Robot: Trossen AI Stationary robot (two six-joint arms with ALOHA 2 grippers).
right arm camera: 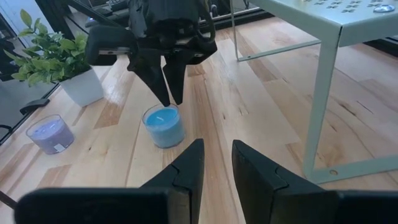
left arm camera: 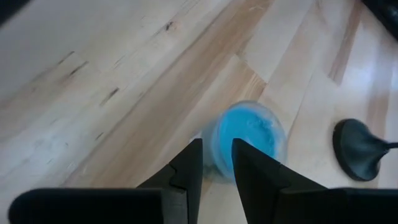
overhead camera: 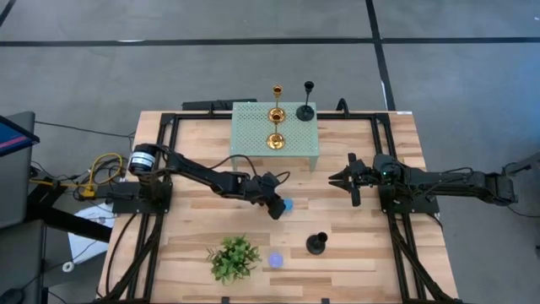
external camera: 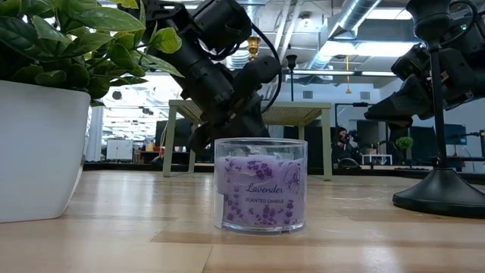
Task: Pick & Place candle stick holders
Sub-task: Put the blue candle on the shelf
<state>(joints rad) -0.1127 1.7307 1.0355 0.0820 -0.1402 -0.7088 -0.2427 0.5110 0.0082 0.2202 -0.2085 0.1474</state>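
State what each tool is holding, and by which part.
Nothing. The left tool hangs just above the blue candle, fingers nearly together, gripping nothing. The right tool is empty in the air.

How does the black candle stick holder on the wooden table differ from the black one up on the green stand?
The black candle stick holder on the wooden table stands low, alone, near the front edge by the purple candle jar. The black candle stick holder on the pale green perforated stand sits raised, at the back, beside gold holders. Both are upright, matte black, round-based.

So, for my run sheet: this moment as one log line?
left claw: above blue candle | right claw: waiting mid-table | black holder: untouched
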